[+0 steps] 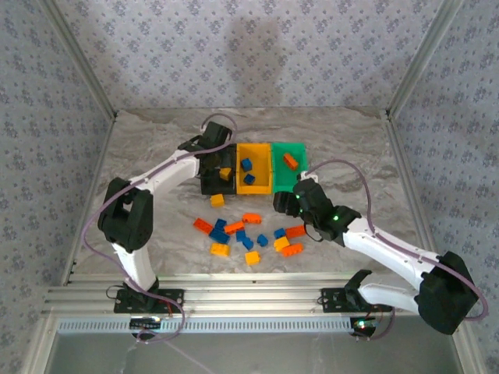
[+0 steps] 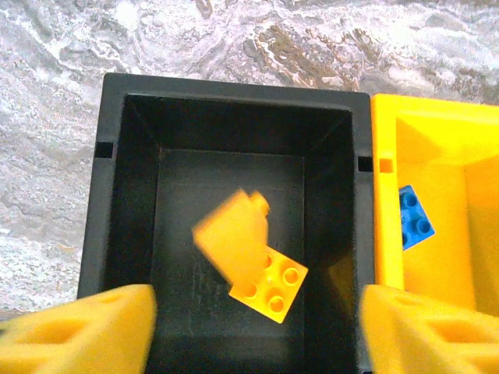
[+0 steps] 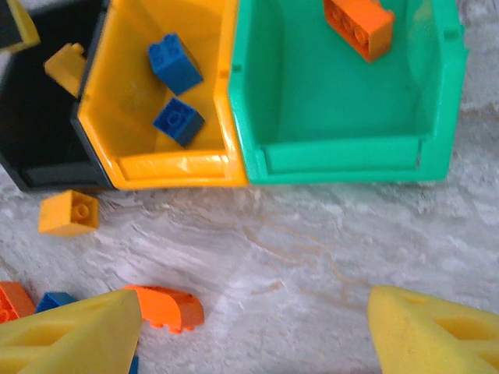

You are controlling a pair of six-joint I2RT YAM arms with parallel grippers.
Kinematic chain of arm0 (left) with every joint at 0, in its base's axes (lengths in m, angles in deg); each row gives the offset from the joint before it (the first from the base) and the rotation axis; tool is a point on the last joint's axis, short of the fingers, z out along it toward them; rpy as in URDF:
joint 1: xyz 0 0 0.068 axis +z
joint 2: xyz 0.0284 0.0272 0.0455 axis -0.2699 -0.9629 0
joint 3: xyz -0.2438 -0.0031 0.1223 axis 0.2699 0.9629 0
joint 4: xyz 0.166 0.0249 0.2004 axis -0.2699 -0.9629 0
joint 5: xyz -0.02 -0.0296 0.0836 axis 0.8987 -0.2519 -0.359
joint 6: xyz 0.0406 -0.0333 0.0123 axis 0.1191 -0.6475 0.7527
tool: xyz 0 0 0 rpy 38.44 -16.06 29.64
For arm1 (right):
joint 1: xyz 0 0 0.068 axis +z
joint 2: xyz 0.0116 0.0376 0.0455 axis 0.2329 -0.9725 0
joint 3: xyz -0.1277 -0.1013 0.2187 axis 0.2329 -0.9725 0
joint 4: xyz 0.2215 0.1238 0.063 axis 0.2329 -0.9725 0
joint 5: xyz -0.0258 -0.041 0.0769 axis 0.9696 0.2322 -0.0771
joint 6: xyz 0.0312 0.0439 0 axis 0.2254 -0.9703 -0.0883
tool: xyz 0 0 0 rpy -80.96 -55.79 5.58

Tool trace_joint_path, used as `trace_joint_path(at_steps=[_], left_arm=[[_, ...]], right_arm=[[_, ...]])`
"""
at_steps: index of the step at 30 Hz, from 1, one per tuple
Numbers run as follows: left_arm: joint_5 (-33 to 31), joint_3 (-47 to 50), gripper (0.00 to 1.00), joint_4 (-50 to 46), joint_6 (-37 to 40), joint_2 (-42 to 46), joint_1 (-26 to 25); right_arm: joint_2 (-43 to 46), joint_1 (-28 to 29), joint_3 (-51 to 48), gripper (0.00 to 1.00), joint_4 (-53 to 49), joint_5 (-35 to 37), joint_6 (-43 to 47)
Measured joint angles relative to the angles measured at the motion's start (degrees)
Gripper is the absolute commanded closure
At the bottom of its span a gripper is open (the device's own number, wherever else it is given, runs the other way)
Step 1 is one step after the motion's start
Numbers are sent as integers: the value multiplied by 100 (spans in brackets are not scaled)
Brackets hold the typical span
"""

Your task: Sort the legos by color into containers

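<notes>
The three bins (image 1: 255, 145) stand joined in a row on the table (image 1: 351, 148), the row running left to right in the top view: black bin (image 1: 209, 185), yellow bin (image 1: 261, 185), green bin (image 1: 300, 176). The left gripper (image 2: 253, 343) hangs over the black bin, its fingers (image 2: 78, 331) spread wide with nothing between them; below it a square yellow brick (image 2: 273, 287) lies studs up on the bin floor, turned corner-on to the walls; a second yellow brick (image 2: 232, 238) overlaps it, tilted, too blurred to tell its axis. Two blue bricks (image 3: 175, 62) lie studs up in the yellow bin; one red-orange brick (image 3: 359, 27) lies in the green bin, its long axis slanting in the bin's far half. The right gripper (image 3: 253, 335) hovers over bare table just in front of the yellow and green bins, fingers (image 3: 437, 331) apart, gripping nothing; by its left finger a curved red-orange brick (image 3: 168, 306) lies with its long axis roughly along the row; a yellow brick (image 3: 70, 212) lies just in front of the black bin. The loose bricks (image 1: 249, 234) lie scattered between the arms, in front of the bins.
</notes>
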Motion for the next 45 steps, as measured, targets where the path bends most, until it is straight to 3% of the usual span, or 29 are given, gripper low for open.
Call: trace_joint_path(at_steps=[2, 4, 10, 16, 24, 31, 38, 45], left_arm=[[42, 9, 16, 0, -22, 87, -39], [129, 83, 1, 26, -13, 313, -116], [396, 994, 1, 365, -157, 1821, -680], [472, 2573, 0, 680, -439, 3292, -1370], [422, 4236, 1, 501, -1016, 4579, -1427], [278, 4616, 0, 374, -1290, 5027, -1427], [142, 4651, 0, 363, -1325, 5040, -1427], [13, 4673, 0, 363, -1322, 5040, -1427]], right_arm=[[0, 13, -66, 21, -109, -55, -129], [0, 52, -164, 21, -223, -76, -258], [-212, 391, -372, 25, -361, -142, -411], [-890, 656, -317, 29, -387, -166, -286], [-1582, 911, -61, 36, -496, -146, -94], [-1908, 984, 140, 46, -599, -90, 11], [-1980, 1058, 195, 66, -601, -31, 50], [-1596, 1154, 247, 71, -752, 70, 46]])
